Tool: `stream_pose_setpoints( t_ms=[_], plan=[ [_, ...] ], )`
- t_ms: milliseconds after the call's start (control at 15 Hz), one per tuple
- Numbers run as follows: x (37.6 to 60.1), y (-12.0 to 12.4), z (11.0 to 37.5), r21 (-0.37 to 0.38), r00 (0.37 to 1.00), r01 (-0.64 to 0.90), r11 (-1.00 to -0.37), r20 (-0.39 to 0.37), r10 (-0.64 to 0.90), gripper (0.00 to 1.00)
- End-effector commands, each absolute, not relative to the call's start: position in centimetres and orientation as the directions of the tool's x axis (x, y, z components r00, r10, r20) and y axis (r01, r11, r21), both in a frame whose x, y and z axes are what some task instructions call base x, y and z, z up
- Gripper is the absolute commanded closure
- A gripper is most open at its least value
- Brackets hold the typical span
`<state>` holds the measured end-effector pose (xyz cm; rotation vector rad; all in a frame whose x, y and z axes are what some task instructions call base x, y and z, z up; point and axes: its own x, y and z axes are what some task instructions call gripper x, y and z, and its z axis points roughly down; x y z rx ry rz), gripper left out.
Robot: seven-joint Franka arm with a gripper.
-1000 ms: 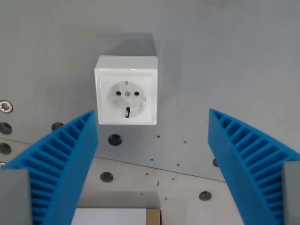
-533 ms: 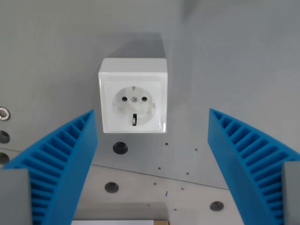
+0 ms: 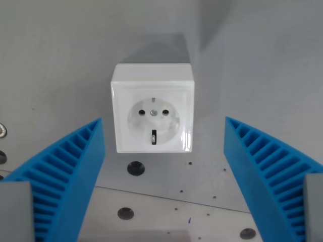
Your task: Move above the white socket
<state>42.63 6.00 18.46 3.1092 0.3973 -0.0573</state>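
Observation:
The white socket (image 3: 153, 108) is a square box with a round recessed face, two pin holes and a centre screw, standing on a grey metal plate (image 3: 262, 65). It sits just above the middle of the wrist view, slightly toward the wrist view's left. My gripper (image 3: 164, 166) is open, and its two blue ribbed fingers (image 3: 68, 176) rise from the lower corners on either side of the socket. Nothing is between the fingers, and the socket's lower edge lies below the fingertips in the view.
Below the socket the plate has a round hole (image 3: 136, 168) and a seam crossing the view, with more holes (image 3: 125, 213) and small specks beyond it. A screw head (image 3: 2, 130) shows at the wrist view's left edge.
The camera has moved, so the socket now appears larger, lower and further toward the wrist view's right, closer to the middle between the fingers. The fingers keep the same spread.

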Motion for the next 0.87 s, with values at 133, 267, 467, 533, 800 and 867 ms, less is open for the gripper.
stream_pose_setpoints(
  t_ms=[133,267,467,533,800,867],
  plan=[
    [41.8,6.6,17.3,0.039,0.973,0.219,-0.975,0.066,0.221,0.0],
    [41.7,6.7,17.0,0.04,0.973,0.22,-0.975,0.063,0.222,0.0],
    [41.5,6.8,16.6,0.042,0.972,0.223,-0.974,0.065,0.225,0.0],
    [41.4,6.8,16.4,0.042,0.972,0.223,-0.974,0.065,0.226,0.0],
    [41.3,6.9,16.2,0.044,0.972,0.221,-0.974,0.066,0.224,0.0],
    [41.2,6.9,16.1,0.044,0.973,0.22,-0.974,0.065,0.223,0.0]
  ],
)
